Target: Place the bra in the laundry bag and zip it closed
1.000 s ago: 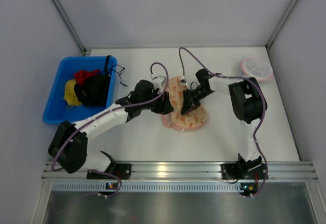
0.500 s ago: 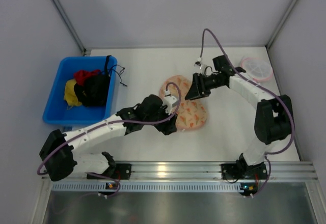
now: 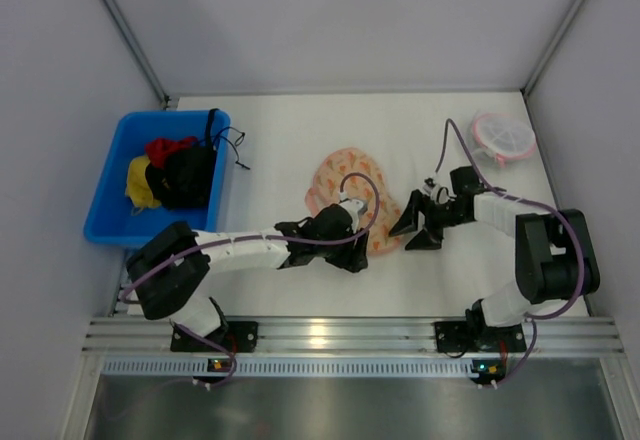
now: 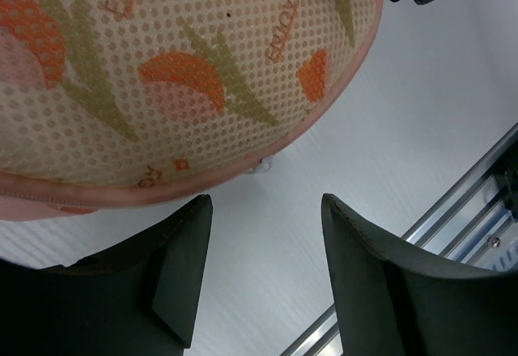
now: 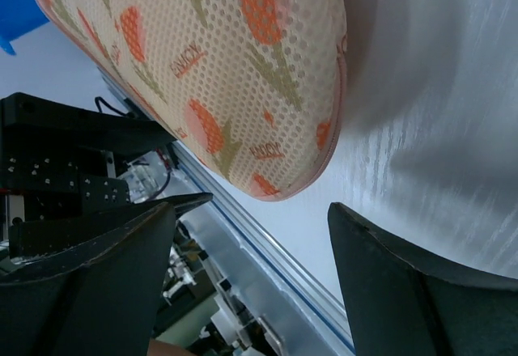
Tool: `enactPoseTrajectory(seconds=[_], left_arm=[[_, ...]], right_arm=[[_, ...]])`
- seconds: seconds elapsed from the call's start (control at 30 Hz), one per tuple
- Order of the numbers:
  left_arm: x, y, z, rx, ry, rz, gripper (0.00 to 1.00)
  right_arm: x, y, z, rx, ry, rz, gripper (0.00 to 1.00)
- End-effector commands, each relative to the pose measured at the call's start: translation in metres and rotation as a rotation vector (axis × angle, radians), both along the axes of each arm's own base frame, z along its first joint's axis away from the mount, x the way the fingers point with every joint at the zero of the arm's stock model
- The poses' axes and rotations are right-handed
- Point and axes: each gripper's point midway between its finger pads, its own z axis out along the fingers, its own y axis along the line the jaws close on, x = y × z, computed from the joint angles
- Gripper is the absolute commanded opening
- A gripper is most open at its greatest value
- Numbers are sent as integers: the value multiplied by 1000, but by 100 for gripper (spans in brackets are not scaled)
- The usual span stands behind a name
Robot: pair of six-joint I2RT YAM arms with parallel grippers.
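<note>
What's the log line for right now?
left end effector: open, beside laundry bag | right end effector: open, beside laundry bag | bra: unseen

laundry bag (image 3: 335, 172), peach mesh, orange prints, puffed

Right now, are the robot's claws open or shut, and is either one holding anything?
Left claw: open, holding nothing, right at the laundry bag edge.
Right claw: open, holding nothing, beside the laundry bag.

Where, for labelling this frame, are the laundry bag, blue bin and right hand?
laundry bag (image 3: 332, 172): top view, far lobe's printed mesh.
blue bin (image 3: 108, 222): top view, bare floor, near-left corner.
right hand (image 3: 405, 237): top view, midway between fingertips.
</note>
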Motion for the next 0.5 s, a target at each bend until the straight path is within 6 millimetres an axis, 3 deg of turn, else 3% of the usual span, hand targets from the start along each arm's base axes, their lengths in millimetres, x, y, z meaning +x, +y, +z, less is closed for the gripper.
enactPoseTrajectory(seconds=[0.0,0.13,0.33,0.47], left_arm=[[19,-23,18,-134,-59,79,62],[21,-26,13,-174,-71,84,60],[20,-29,4,-192,-47,80,55],[20,-27,-3,-188,-7,102,54]], right_arm=[[28,9,13,61,-112,-20,77],[32,10,0,66,-100,-8,74],[42,17,-9,115,-94,-2,60],[42,21,-12,137,-84,-2,43]])
